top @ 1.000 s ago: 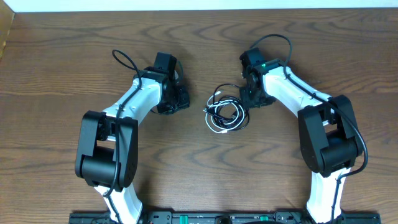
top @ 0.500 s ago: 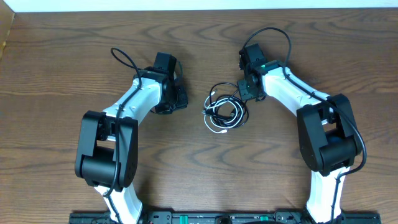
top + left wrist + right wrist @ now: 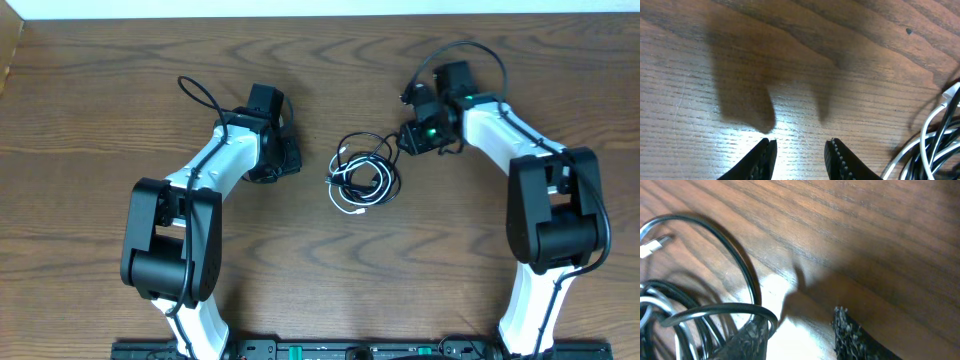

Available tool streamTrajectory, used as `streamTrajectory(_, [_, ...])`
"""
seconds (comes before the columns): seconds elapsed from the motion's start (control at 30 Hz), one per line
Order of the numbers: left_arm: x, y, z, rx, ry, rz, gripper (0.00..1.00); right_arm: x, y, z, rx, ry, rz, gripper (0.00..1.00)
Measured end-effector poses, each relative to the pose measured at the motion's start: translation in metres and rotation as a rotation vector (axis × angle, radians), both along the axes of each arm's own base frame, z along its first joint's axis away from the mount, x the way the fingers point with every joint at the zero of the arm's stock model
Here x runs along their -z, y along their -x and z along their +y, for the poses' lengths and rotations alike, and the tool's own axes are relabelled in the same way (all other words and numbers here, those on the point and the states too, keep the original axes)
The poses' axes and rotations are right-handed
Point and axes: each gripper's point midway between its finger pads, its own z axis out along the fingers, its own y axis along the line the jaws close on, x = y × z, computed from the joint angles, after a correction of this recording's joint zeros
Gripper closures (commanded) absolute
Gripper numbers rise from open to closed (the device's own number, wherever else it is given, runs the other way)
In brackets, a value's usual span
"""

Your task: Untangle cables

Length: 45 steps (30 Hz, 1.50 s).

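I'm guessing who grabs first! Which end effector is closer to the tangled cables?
Right. The right end effector is close beside the cables; the left end effector stands apart, opposite.

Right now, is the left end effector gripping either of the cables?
No, the left end effector has only bare table between its fingers, and the cables lie off to the side.

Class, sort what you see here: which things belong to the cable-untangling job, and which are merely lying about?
Belong to the job: black cable; white cable; left gripper and right gripper, both open.

Merely there: wooden table; left arm's thick wire.
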Motion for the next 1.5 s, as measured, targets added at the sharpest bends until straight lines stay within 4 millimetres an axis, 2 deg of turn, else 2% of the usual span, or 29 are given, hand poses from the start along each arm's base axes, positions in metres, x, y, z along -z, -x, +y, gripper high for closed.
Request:
streamTrajectory(0.23, [0.000, -0.001, 0.000, 0.000, 0.001, -0.005, 0.64, 0.002, -0.006, 0.013, -0.081, -0.123, -0.152, 0.65])
streamTrajectory(0.5, [0.000, -0.004, -0.001, 0.000, 0.004, -0.019, 0.64, 0.004, -0.013, 0.028, -0.125, -0.124, -0.281, 0.75])
streamTrajectory(0.53, [0.000, -0.004, -0.001, 0.000, 0.004, -0.019, 0.64, 0.005, -0.015, 0.030, -0.128, -0.112, -0.309, 0.77])
streamTrajectory(0.57, [0.000, -0.004, -0.001, 0.000, 0.004, -0.018, 0.64, 0.005, -0.017, 0.032, -0.129, -0.100, -0.338, 0.85])
streamTrajectory(0.6, [0.000, -0.004, -0.001, 0.000, 0.004, -0.018, 0.64, 0.005, -0.019, 0.033, -0.132, -0.088, -0.362, 0.99])
streamTrajectory(0.8, [0.000, -0.004, 0.000, 0.006, 0.004, -0.021, 0.64, 0.004, -0.026, 0.038, -0.094, -0.038, -0.419, 0.99])
streamTrajectory(0.9, [0.000, -0.005, 0.004, 0.012, 0.021, -0.021, 0.64, -0.002, -0.023, 0.033, -0.061, -0.018, -0.402, 0.99])
streamTrajectory(0.93, [-0.001, -0.006, 0.006, 0.013, 0.034, -0.021, 0.64, -0.008, -0.021, 0.031, -0.055, -0.017, -0.405, 0.99])
streamTrajectory(1.0, [-0.004, -0.009, 0.012, 0.004, 0.064, -0.023, 0.64, -0.034, -0.020, 0.030, -0.045, -0.024, -0.442, 0.99])
streamTrajectory(1.07, [-0.009, -0.013, 0.019, -0.008, 0.099, -0.035, 0.64, -0.082, -0.023, 0.033, -0.041, -0.049, -0.537, 0.99])
streamTrajectory(1.13, [-0.018, -0.018, 0.026, -0.026, 0.134, -0.059, 0.64, -0.140, -0.020, 0.038, -0.050, -0.082, -0.656, 0.99])
streamTrajectory(1.23, [-0.026, -0.022, 0.034, -0.044, 0.158, -0.079, 0.64, -0.213, -0.001, 0.052, -0.102, -0.123, -0.800, 0.99])
streamTrajectory(1.3, [-0.027, -0.022, 0.037, -0.039, 0.166, -0.085, 0.64, -0.238, 0.014, 0.061, -0.148, -0.135, -0.848, 0.99])
streamTrajectory(1.37, [-0.028, -0.022, 0.037, -0.030, 0.169, -0.087, 0.64, -0.250, 0.029, 0.072, -0.202, -0.132, -0.876, 0.99])
streamTrajectory(1.43, [-0.028, -0.022, 0.035, -0.016, 0.171, -0.091, 0.64, -0.248, 0.035, 0.078, -0.239, -0.098, -0.886, 0.99])
streamTrajectory(1.5, [-0.028, -0.022, 0.035, -0.011, 0.173, -0.091, 0.64, -0.245, 0.031, 0.077, -0.215, -0.067, -0.890, 0.99])
